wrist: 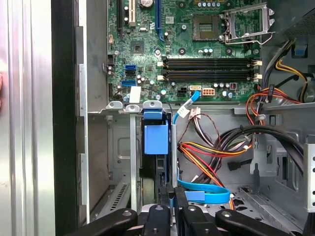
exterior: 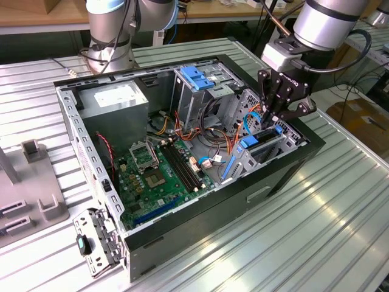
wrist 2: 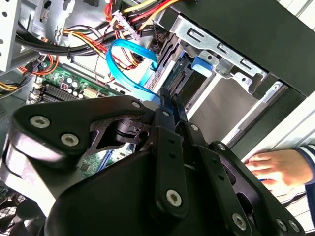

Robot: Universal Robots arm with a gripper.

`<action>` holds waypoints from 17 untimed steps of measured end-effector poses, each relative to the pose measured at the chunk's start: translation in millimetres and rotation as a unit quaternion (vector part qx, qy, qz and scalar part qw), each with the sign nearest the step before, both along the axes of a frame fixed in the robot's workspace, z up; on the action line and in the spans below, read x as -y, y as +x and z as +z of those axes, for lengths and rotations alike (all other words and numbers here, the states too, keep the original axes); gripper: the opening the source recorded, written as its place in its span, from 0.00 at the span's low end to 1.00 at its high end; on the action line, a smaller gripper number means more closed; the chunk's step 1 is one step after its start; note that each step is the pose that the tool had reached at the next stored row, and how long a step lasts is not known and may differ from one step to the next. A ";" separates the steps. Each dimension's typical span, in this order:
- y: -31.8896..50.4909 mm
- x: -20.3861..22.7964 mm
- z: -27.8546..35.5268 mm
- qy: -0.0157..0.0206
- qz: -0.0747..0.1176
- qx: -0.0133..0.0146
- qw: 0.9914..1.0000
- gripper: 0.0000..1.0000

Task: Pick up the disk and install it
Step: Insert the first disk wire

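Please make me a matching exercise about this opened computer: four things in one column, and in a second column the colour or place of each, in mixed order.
Things:
1. disk
2. power-supply box
3. motherboard
4. hand

Descriptions:
A. green, lying flat on the floor of the case
B. outside the case, beside its black wall
C. grey, in a corner of the case
D. blue-framed, standing on edge in the drive bay

Pairs: 1-D, 2-C, 3-A, 4-B.

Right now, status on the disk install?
Hand shut, at the drive bay. Disk edge-on in the bay slot, blue frame showing. Blue cable loops beside the hand; person's fingers outside the case.
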State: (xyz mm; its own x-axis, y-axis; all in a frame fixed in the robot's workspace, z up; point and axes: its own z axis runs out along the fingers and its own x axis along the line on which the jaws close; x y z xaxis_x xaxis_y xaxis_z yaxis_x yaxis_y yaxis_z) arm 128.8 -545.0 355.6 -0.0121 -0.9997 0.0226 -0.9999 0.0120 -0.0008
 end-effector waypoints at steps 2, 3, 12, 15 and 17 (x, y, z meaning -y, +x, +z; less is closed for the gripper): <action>-0.6 0.6 -1.1 0.000 0.000 0.000 1.000 0.16; -1.1 0.7 -1.4 0.000 0.000 0.000 1.000 0.16; -5.6 2.5 -1.4 0.000 0.002 0.007 1.000 0.16; -5.6 2.5 -1.4 0.000 0.003 0.007 1.000 0.16; -5.8 2.6 -1.5 0.001 0.003 0.008 1.000 0.16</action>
State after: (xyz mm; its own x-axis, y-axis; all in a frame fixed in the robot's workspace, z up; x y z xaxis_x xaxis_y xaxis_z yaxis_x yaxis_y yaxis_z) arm 123.0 -547.6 354.1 -0.0064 -0.9998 0.0211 -0.9998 0.0061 -0.0176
